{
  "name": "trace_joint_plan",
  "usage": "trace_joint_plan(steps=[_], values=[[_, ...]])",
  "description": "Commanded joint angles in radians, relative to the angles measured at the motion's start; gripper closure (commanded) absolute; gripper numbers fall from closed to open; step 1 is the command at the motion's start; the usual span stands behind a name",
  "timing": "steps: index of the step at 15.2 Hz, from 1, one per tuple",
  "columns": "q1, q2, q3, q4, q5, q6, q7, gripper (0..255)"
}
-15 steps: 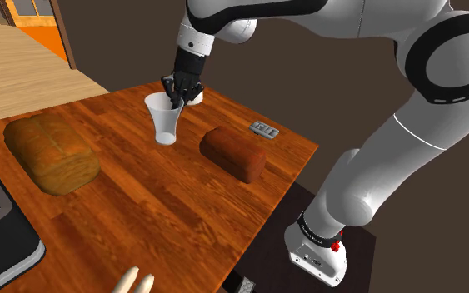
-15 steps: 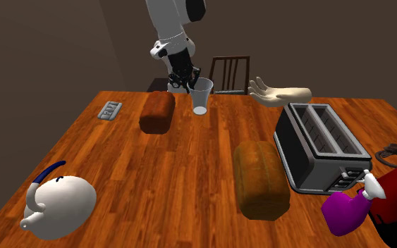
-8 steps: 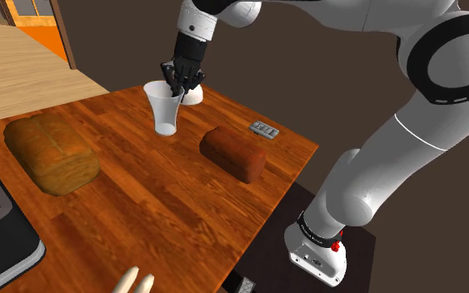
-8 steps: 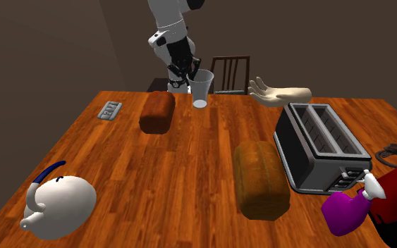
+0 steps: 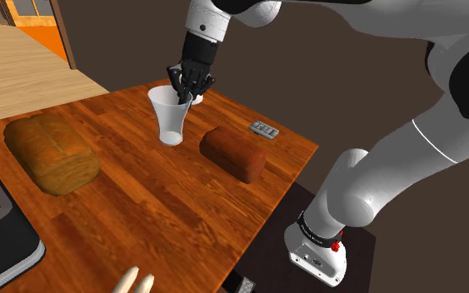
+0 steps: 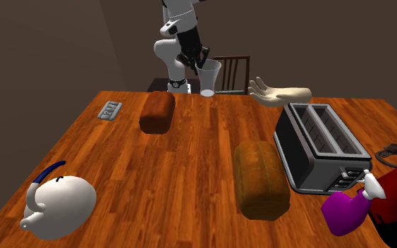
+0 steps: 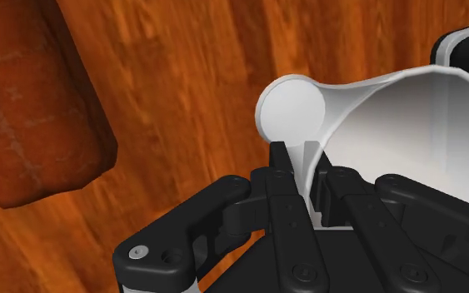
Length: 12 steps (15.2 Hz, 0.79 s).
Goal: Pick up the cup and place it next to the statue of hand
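A plain white tapered cup [image 5: 170, 116] hangs above the wooden table [image 5: 157, 208], clear of its surface. My black gripper [image 5: 187, 90] is shut on its rim, one finger inside the wall and one outside. In the second exterior view the cup [image 6: 209, 77] floats over the table's far edge with the gripper [image 6: 198, 65] just above and to its left. The beige hand statue [image 6: 280, 92] lies on the table to the cup's right; its fingertips [image 5: 137, 283] show at the shoulder view's bottom edge. In the wrist view the fingers [image 7: 311, 179] clasp the cup [image 7: 391, 125] wall.
A dark brown loaf [image 6: 157, 111] lies left of the cup, with a small grey remote [image 6: 109, 109] beyond it. A light loaf [image 6: 260, 178] and a toaster [image 6: 320, 146] fill the right half. A white teapot [image 6: 57, 204] stands near left. A chair [image 6: 230, 72] stands behind the table.
The gripper has risen with the cup in its grip and carried it toward the second exterior view's right, closer to the hand statue. The cup's base is higher off the table.
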Motion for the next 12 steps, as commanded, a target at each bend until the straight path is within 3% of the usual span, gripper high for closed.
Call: trace_joint_plan(steps=[1,12], values=[[0.014,-0.059,0.02,-0.055,0.012,0.004,0.028,255],[0.111,-0.375,0.142,-0.285,0.108,-0.026,0.204,255]])
